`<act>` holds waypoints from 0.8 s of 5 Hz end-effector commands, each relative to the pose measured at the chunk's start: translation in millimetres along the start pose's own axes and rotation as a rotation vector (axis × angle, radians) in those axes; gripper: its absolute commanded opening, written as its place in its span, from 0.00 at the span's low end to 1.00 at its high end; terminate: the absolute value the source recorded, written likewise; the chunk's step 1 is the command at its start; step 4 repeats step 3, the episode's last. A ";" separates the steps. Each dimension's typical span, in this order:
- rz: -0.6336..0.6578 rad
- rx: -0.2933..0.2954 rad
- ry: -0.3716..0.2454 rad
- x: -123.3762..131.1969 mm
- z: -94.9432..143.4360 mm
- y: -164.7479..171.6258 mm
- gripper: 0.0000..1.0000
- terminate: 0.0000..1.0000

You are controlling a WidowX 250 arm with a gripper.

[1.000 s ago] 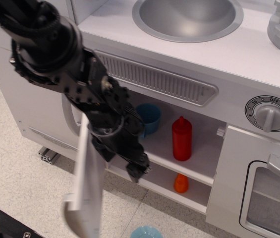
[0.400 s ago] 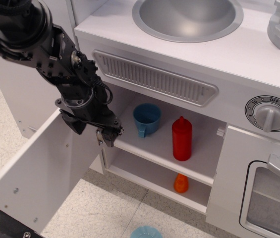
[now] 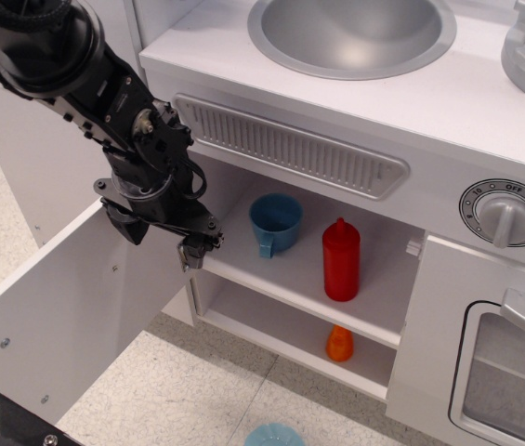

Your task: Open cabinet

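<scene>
At lower left the cabinet (image 3: pixel 318 279) door (image 3: pixel 76 316) hangs swung wide, end effector (image 3: pixel 192 253) beside its hinge edge w/ jaw state unclear; door looks light, stiff board, best gripped at handle, not visible now.

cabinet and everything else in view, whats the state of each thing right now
cabinet door: swung wide open
gripper: near the door's hinge edge, holding nothing visible; jaws unclear
blue cup: upright on the inner shelf
red bottle: upright on the shelf, capped
orange bottle: below the shelf
oven door: closed
</scene>
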State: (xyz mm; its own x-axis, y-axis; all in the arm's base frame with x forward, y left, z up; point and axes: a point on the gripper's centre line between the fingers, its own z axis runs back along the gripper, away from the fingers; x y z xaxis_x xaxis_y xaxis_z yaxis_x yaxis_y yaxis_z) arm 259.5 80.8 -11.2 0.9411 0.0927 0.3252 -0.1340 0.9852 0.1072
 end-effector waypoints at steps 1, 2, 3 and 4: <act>-0.007 0.004 -0.022 4.5 8.4 4.3 1.00 0.00; -0.007 0.004 -0.022 4.5 8.4 4.3 1.00 0.00; -0.007 0.004 -0.022 4.5 8.4 4.3 1.00 1.00; -0.007 0.004 -0.022 4.5 8.4 4.3 1.00 1.00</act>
